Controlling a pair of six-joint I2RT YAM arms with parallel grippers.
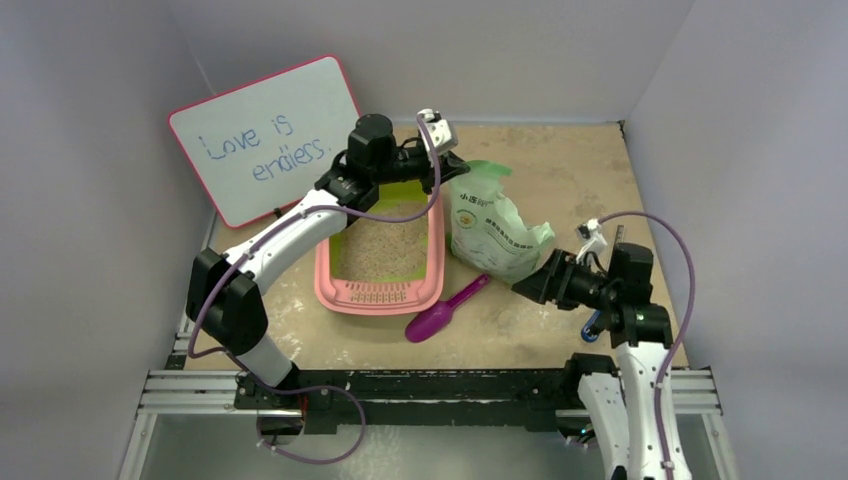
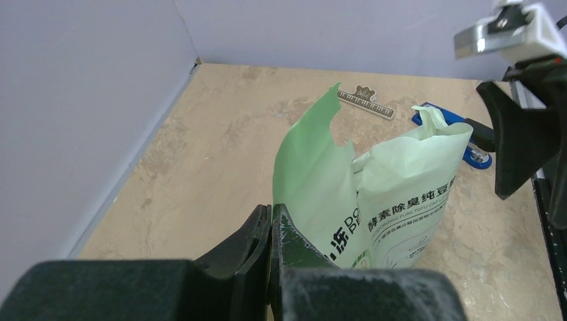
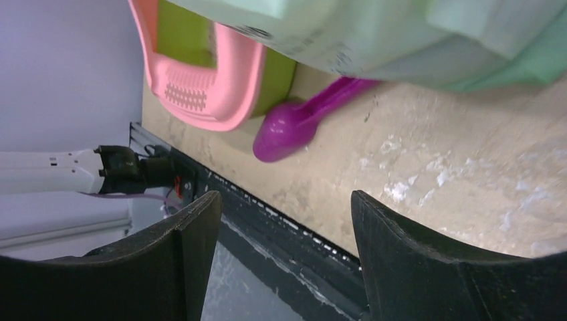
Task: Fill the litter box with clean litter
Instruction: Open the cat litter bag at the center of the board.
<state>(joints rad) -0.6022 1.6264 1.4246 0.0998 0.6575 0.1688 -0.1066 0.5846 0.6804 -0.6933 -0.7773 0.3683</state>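
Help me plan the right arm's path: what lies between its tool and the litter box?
A purple scoop lies between the right tool and the litter box, beside the green bag; top and right wrist views show it.

The litter box [image 1: 432, 262] sits mid-table with its slotted lip toward the near edge and loose granules [image 1: 385, 250] lying inside. The litter bag [image 1: 495, 235] stands just beside its right wall. The scoop [image 1: 445, 310] lies on the table [image 1: 560, 170] in front of the bag, off the box's near right corner. The whiteboard [image 1: 265, 140] leans behind and left of the box. The left gripper [image 2: 271, 221] is above the box's far right corner, at the bag's edge. The right gripper [image 1: 522, 287] is right of the scoop. Right of the bag lie a stapler [image 2: 468, 144] and, farther back, a small ruler [image 2: 366, 102].
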